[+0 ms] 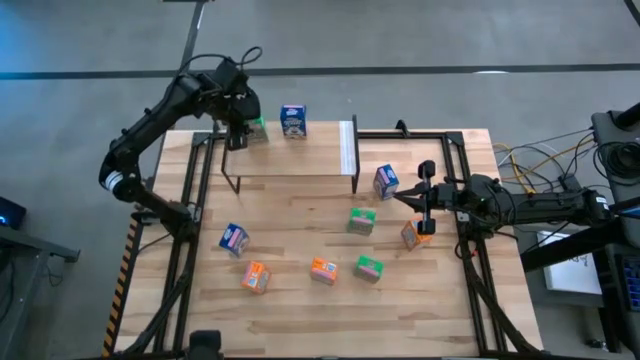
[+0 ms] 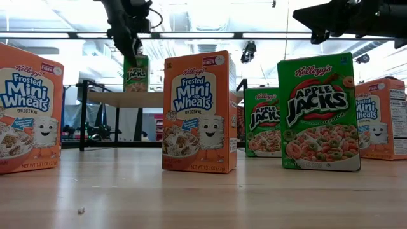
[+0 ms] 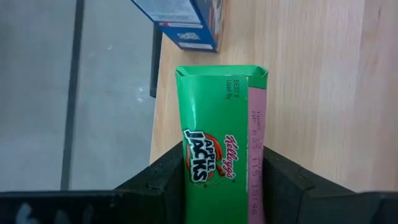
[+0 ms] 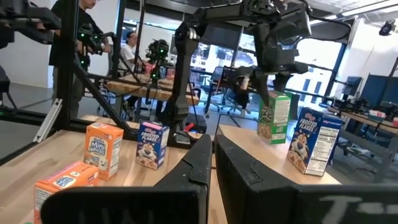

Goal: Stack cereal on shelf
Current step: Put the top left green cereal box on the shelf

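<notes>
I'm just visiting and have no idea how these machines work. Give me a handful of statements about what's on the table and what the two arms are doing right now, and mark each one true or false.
1. The left gripper has its jaws closed on a green cereal box. True.
2. That green box is over the tabletop near the orange boxes. False: it is at the shelf, beside a blue cereal box standing there.
3. The right gripper is carrying an orange box. False: its jaws are shut on nothing, off the shelf's right end.
4. Two boxes are at the shelf; the others stand on the tabletop. True.
5. Two green boxes stand on the tabletop. True.
</notes>
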{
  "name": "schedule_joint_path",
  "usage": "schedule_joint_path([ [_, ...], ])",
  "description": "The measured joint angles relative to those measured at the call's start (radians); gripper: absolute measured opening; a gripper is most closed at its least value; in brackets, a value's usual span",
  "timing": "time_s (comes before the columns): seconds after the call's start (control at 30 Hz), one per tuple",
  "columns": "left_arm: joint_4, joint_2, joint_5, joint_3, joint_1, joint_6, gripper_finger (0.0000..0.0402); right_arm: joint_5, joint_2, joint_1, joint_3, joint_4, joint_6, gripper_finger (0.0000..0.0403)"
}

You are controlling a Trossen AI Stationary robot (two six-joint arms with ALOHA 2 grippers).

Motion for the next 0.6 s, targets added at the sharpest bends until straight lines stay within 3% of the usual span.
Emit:
schedule_joint_path([
  [0.6, 0.024, 0.047, 0.020, 0.001, 0.022, -0.003, 0.0142, 0.000, 0.000, 0.000, 0.000, -0.012, 0.008, 0.0012],
])
